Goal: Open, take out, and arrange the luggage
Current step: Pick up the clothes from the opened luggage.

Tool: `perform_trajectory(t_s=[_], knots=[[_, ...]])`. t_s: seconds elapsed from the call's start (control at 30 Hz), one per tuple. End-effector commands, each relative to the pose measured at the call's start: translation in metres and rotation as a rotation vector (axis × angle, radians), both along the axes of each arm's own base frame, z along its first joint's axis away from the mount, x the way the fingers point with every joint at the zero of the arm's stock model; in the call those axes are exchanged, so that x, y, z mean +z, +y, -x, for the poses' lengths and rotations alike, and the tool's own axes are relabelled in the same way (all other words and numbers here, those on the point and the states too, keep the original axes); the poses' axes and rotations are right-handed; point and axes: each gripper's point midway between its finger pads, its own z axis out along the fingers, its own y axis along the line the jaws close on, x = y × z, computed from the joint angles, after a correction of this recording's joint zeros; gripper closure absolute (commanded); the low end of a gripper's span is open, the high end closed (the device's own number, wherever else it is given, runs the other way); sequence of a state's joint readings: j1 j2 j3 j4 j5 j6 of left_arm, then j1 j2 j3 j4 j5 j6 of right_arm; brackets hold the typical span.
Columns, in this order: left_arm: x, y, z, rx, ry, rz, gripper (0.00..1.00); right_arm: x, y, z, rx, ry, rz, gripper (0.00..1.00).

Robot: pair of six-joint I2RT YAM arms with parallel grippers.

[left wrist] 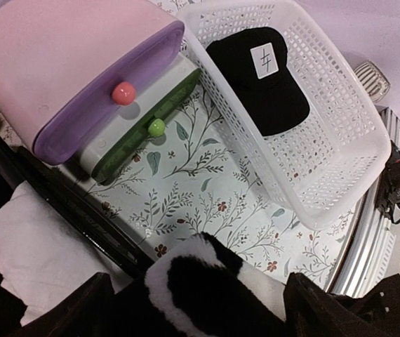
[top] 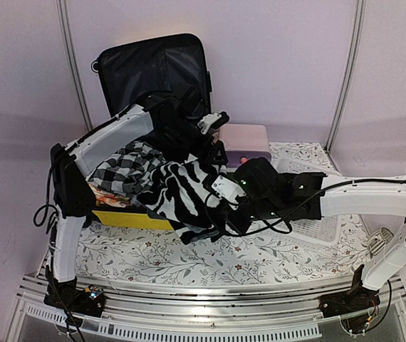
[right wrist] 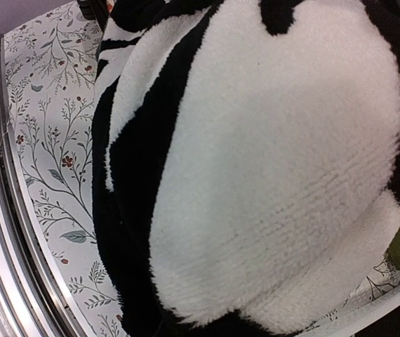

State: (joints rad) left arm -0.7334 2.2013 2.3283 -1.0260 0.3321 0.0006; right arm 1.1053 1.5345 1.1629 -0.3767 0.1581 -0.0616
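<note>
Yellow luggage (top: pixel 128 218) open, right hand (top: pixel 226 191) pinched on a fuzzy black-and-white blanket (top: pixel 181 187) (hanging over its edge), left hand (left wrist: pixel 198 284) spread wide apart

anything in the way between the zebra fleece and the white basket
Nothing visible: only bare floral cloth lies between the fleece and the basket. A black cap lies inside it, and the pink drawer box sits off to one side.
</note>
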Motion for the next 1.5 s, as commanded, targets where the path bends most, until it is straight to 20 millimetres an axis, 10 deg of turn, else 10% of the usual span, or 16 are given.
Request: perform_trajectory(t_s=[0.0,0.43,0.67,1.23,1.47], knots=[[0.029,0.003,0.025,-0.072,0.014,0.052,0.16,0.014,0.007,-0.008,-0.012,-0.053,-0.019,0.97],[0.037,0.024,0.055,-0.059,0.086,0.047,0.27,-0.01,0.011,0.0,-0.026,-0.17,0.151,0.97],[0.059,0.041,0.066,-0.013,0.007,0.097,0.15,-0.011,0.017,0.004,-0.062,-0.24,0.199,0.97],[0.035,-0.015,0.025,-0.054,-0.065,0.071,0.15,-0.016,0.028,0.009,-0.016,-0.271,0.204,0.96],[0.016,-0.016,0.025,-0.07,-0.041,0.031,0.37,-0.015,0.031,0.01,-0.001,-0.28,0.21,0.96]])
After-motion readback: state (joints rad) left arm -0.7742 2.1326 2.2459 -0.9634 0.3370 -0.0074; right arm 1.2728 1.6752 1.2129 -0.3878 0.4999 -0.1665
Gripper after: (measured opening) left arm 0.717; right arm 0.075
